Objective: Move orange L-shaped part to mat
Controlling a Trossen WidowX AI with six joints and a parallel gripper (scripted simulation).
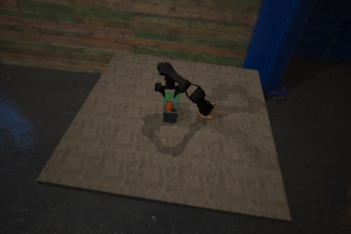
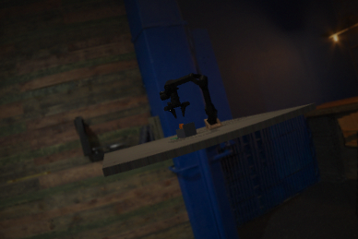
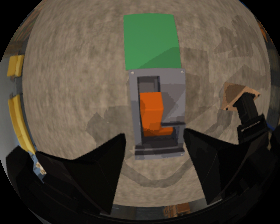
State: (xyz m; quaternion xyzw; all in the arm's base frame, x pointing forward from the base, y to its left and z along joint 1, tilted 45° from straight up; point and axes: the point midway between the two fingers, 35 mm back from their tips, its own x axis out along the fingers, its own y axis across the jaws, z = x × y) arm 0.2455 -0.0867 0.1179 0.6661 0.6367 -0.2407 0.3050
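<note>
Hand [image 3: 153, 163] part-open, empty, above orange part [image 3: 152, 115].

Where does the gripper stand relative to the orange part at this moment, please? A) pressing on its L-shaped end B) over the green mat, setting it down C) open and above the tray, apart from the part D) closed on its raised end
C: the exterior view shows the gripper hanging open above the grey tray, with a gap down to the orange part.
</note>
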